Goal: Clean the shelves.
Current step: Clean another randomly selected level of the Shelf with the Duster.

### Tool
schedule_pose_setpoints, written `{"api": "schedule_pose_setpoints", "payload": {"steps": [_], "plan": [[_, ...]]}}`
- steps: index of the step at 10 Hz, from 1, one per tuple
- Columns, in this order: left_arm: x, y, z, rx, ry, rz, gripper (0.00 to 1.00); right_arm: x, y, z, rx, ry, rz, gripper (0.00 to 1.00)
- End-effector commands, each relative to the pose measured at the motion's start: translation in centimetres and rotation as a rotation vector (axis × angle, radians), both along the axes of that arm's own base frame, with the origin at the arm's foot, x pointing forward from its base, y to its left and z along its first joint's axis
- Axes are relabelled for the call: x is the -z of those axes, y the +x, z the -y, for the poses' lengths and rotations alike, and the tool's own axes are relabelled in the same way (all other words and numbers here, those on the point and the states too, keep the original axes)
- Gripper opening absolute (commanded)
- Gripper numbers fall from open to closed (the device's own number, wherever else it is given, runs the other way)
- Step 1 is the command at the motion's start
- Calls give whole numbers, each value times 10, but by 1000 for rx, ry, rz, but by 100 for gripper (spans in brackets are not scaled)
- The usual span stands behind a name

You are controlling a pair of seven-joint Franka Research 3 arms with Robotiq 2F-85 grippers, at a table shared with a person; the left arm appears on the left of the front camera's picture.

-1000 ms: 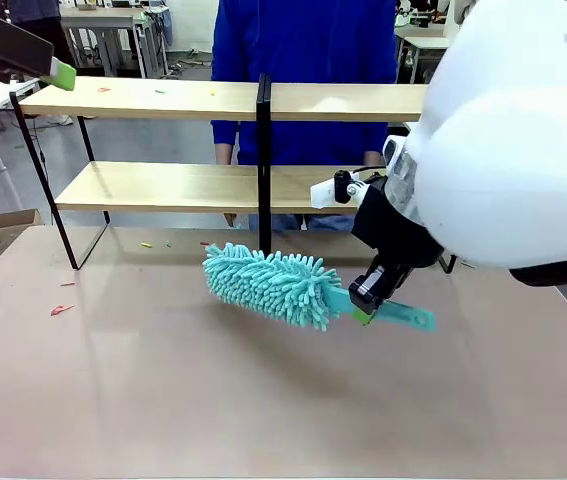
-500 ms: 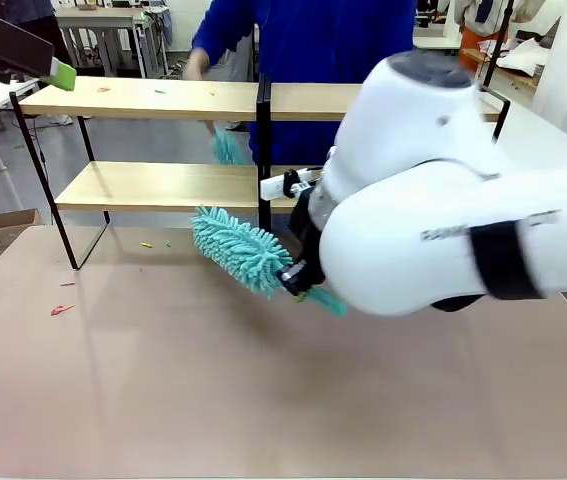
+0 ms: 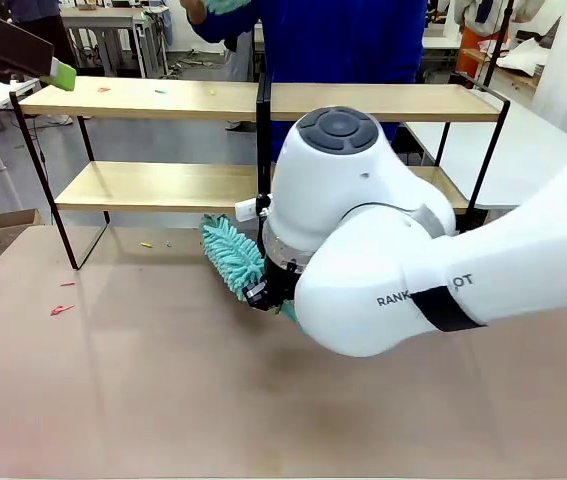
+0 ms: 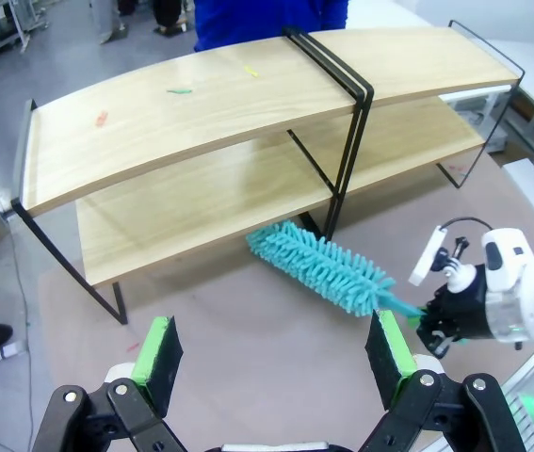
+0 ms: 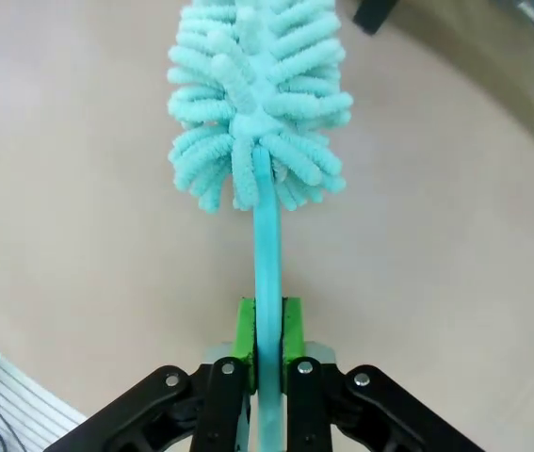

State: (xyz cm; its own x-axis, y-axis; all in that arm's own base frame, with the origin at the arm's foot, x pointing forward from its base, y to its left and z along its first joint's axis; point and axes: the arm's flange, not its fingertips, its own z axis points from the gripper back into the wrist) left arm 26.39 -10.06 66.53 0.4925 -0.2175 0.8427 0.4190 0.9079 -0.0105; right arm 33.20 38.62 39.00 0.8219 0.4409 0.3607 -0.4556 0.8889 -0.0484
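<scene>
The shelves (image 3: 153, 98) stand at the table's far side, two light wooden boards on a black frame with a centre post (image 3: 264, 150). My right gripper (image 5: 267, 344) is shut on the handle of a teal fluffy duster (image 5: 252, 94). The duster's head (image 3: 231, 255) lies low over the table, just in front of the post and under the lower board (image 3: 163, 186). My left gripper (image 4: 272, 350) hangs open and empty high above the shelves' left end (image 4: 201, 104), its green pad (image 3: 61, 73) near the top board's corner. Small coloured scraps (image 4: 102, 118) lie on the top board.
A person in blue stands behind the shelves, one hand (image 3: 213, 6) raised above the top board with something teal. Red and yellow scraps (image 3: 60, 309) lie on the brown table. A cardboard box (image 3: 8, 225) sits on the floor at left, a white table (image 3: 523, 140) at right.
My right arm has swung left and turned, carrying the duster from mid-table to the foot of the centre post. The person's hand rose from shelf height to above the top board.
</scene>
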Motion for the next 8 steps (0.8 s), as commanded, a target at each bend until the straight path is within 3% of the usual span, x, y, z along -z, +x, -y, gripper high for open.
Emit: {"api": "schedule_pose_setpoints", "payload": {"steps": [1, 5, 8], "plan": [[-1, -1, -1, -5, 4, 3, 100, 16, 24, -34, 45, 1, 19, 12], [-1, -1, -1, -5, 4, 3, 100, 42, 47, -59, 124, 62, 65, 12], [-1, -1, -1, -5, 4, 3, 100, 43, 51, -69, 173, 44, 109, 12]]}}
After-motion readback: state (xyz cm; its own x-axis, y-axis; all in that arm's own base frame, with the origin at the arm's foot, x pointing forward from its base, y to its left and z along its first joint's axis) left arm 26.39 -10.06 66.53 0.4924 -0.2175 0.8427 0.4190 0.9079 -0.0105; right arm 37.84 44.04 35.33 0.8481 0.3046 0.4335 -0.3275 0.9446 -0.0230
